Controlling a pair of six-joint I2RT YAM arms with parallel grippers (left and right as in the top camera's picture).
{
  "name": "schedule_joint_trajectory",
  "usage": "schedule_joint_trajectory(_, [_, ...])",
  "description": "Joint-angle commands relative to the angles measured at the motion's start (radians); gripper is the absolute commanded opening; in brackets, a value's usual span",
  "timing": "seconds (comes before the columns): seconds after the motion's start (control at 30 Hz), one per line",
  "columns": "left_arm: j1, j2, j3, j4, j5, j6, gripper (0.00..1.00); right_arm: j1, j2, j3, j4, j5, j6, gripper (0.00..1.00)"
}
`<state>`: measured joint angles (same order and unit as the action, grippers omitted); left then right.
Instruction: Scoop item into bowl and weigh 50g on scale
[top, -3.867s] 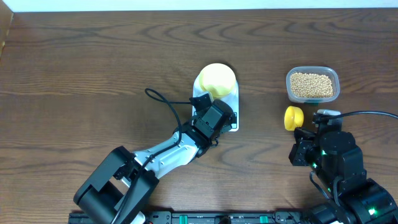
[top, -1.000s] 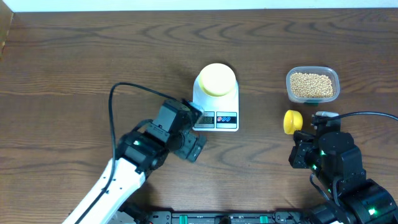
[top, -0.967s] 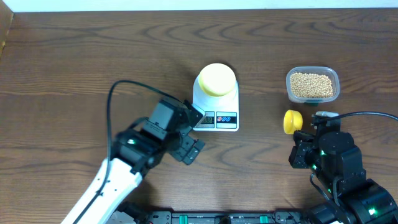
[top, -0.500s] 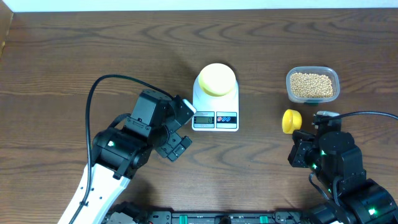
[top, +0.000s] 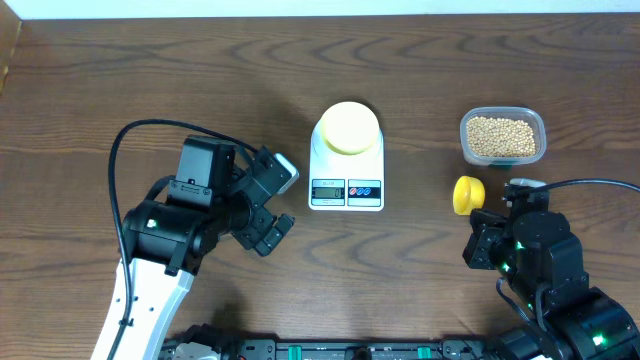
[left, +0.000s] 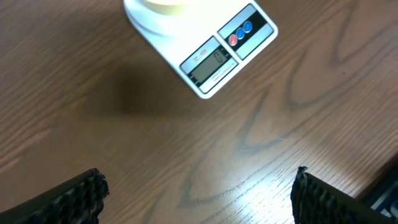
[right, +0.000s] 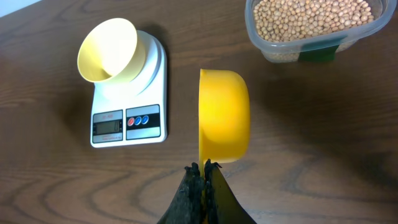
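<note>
Beans (top: 502, 137) fill a clear tub (top: 541, 126) on the right side of the table (top: 150, 80), well back from its far edge, which runs as a pale strip along the top of the overhead view; bare wood lies open to the left of the scale (top: 345, 190) and between scale and tub. The tub's long side runs left to right; in the right wrist view the beans (right: 314, 17) reach almost to the rim of the tub (right: 298, 53).

The pale-yellow bowl (top: 347, 128) sits on the far end of the scale, whose long axis runs from far to near, display and three buttons toward the robot; the bowl (right: 107, 50) looks empty. The left gripper (top: 278, 203) hangs just left of the scale, apart from it, jaws spread wide with nothing between them. The right gripper (right: 202, 171) has its jaws pressed together on the near end of a yellow scoop (right: 224, 115); the scoop stands on edge between scale and tub, nearer the tub, flat rim toward the scale, rounded back to the right.
</note>
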<state>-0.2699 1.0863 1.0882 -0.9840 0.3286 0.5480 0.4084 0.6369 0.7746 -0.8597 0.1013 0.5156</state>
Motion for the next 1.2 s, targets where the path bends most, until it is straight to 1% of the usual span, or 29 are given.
schedule_joint_trajectory(0.0, [0.005,-0.003,0.009,-0.003,0.046,0.021,0.97,-0.005,0.000,0.016,0.003,-0.003,0.012,0.01])
schedule_joint_trajectory(0.53, [0.005,-0.003,0.009,-0.003,0.045,0.020,0.97,-0.005,0.000,0.016,0.002,-0.030,0.011,0.01])
schedule_joint_trajectory(1.17, [0.005,-0.003,0.009,-0.002,0.045,0.021,0.97,-0.005,0.000,0.016,-0.049,-0.041,0.011,0.01])
